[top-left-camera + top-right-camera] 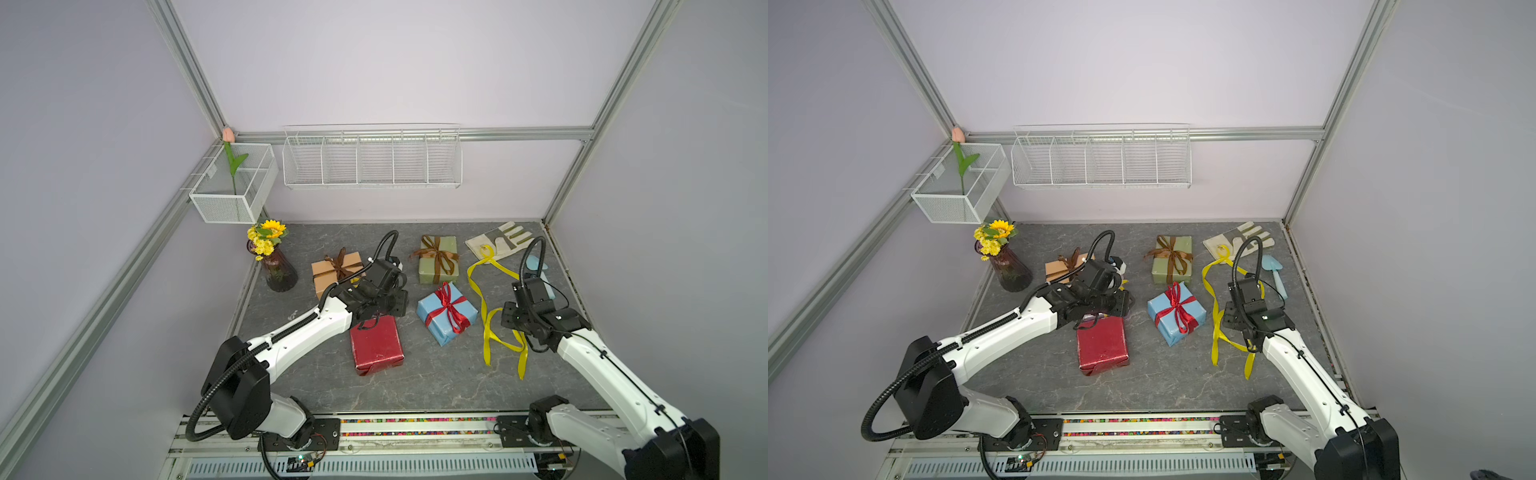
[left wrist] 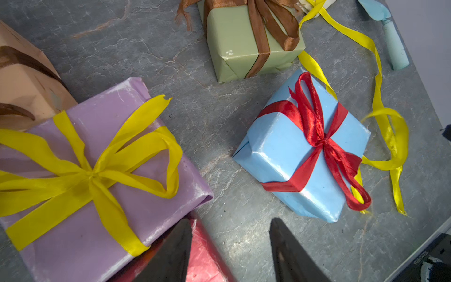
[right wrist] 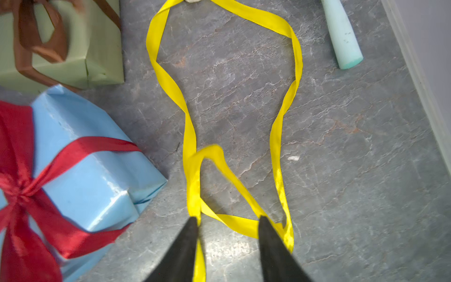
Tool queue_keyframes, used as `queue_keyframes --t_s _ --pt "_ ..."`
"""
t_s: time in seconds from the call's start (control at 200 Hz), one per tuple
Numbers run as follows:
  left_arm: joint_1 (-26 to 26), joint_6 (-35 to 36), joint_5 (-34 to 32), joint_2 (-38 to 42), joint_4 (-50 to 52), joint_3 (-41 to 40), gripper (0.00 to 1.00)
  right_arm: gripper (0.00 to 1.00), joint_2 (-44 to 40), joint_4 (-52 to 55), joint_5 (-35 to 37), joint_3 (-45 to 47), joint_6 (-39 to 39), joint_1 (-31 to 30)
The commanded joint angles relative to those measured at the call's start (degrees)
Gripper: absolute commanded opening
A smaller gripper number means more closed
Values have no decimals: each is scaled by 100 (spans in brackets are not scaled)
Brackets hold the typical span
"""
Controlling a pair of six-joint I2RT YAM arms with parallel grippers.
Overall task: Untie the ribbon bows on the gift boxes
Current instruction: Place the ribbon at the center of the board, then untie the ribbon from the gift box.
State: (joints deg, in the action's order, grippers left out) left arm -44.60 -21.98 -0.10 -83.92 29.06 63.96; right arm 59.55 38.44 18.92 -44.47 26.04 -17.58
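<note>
Five gift boxes (image 2: 234, 41) are on the counter (image 2: 195, 73); four bows (image 2: 90, 173) tied, one yellow ribbon (image 2: 375, 97) loose beside the blue box (image 2: 280, 146). Left hand (image 2: 230, 219) and right hand (image 3: 228, 217) stand open, empty.

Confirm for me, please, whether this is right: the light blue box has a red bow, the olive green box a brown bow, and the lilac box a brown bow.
Not quite: in the left wrist view the lilac box has a yellow bow, not brown. The rest holds: the light blue box has a red bow, the olive green box a brown bow.
</note>
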Motion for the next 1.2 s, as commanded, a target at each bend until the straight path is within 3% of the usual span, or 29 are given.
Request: queue_keyframes --t_s 0.0,0.125,0.34,0.655,0.965,1.195 --pt "-31 108 11 -129 75 250 54 63 22 201 259 -144 -98 33" --pt "-49 118 28 -357 52 416 54 67 -3 37 -197 -223 -400 15" --pt "-175 283 169 -914 -63 854 54 53 383 -939 -1909 -41 -808 -135" --pt "-216 367 368 -1567 -199 1308 54 57 1163 -1557 -3411 -113 -846 -420" --pt "-299 563 538 -1988 -289 1482 54 57 1204 -1242 -3525 -65 -887 -419" --pt "-339 424 84 -2307 -111 1664 52 58 1227 -1071 -3241 11 -920 -428"
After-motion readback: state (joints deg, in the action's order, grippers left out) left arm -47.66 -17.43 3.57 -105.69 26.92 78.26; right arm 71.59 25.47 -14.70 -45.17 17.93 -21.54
